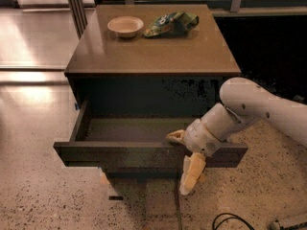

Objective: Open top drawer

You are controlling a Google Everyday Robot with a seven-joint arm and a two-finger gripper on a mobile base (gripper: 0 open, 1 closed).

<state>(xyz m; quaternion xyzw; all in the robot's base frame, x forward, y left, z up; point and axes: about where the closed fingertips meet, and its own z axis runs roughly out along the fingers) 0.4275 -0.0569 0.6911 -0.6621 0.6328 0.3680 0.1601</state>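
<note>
The camera view looks down from the front on a brown desk (153,51) with a flat, smooth top. At the back of it sits a small pale bowl (125,26), and just right of the bowl, close but apart, lies a crumpled green snack bag (171,23). Under the top, the top drawer (120,155) stands pulled well out toward the camera. Its dark, plain front board hangs over the floor, its side walls run back into the shadowed body of the desk, and the flat bottom that shows inside is bare. The white arm (259,107) comes in from the right edge and bends down to the right part of the drawer's front. There the claw (180,159) straddles the front board. One yellowish finger (175,136) is hooked over the upper edge and sits inside the drawer, while the other finger (193,172) lies against the outer face and reaches down below the board. With the board between them, the claw is wide open, not clamped on the drawer front. What lies beneath the drawer is too dark to make out. The speckled stone floor (48,200) spreads around the desk, and a dark cable (230,220) loops on it near the lower right corner.
</note>
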